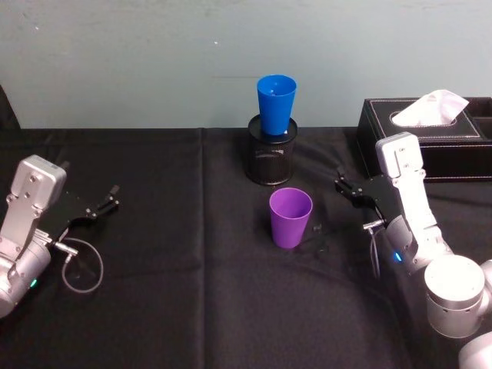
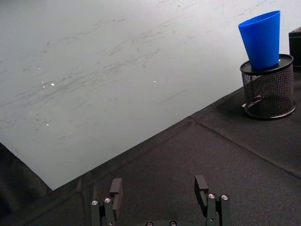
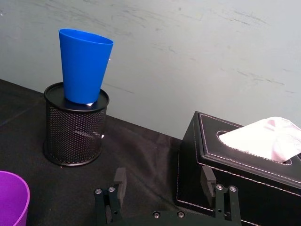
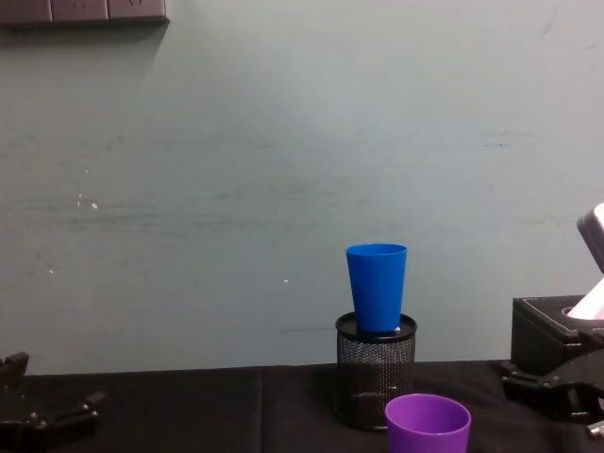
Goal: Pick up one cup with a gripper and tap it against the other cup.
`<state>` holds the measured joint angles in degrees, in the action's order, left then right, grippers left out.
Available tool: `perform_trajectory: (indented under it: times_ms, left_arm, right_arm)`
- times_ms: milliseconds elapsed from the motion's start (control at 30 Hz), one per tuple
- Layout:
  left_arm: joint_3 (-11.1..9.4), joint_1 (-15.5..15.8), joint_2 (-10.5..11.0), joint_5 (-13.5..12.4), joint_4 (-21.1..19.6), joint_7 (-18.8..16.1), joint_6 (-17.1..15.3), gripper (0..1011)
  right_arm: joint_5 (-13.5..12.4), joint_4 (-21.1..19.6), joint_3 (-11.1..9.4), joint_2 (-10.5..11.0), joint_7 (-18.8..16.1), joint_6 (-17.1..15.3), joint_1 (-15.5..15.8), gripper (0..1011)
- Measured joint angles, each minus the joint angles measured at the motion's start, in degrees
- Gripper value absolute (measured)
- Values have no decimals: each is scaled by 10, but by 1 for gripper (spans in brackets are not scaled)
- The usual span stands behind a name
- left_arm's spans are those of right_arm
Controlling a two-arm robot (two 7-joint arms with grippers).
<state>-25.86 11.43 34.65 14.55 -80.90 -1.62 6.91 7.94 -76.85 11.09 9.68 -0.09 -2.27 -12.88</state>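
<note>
Purple cup [image 1: 290,217] upright on counter [image 1: 177,307], mid, untouched. Blue cup [image 1: 276,104] stands atop mesh pen holder [image 1: 270,157] behind it. My right pincer [image 1: 347,190] released, beside purple cup. My left pincer [image 1: 102,206] released, far left.

We could read no text, label, brand, number or sign anywhere in these views.
</note>
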Motion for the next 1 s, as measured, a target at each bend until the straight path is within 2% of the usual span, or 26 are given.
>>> perform_trajectory:
  times_ms: [1000]
  left_arm:
    - [0,0,0,0,0,0,0,1000]
  right_arm:
    - [0,0,0,0,0,0,0,1002]
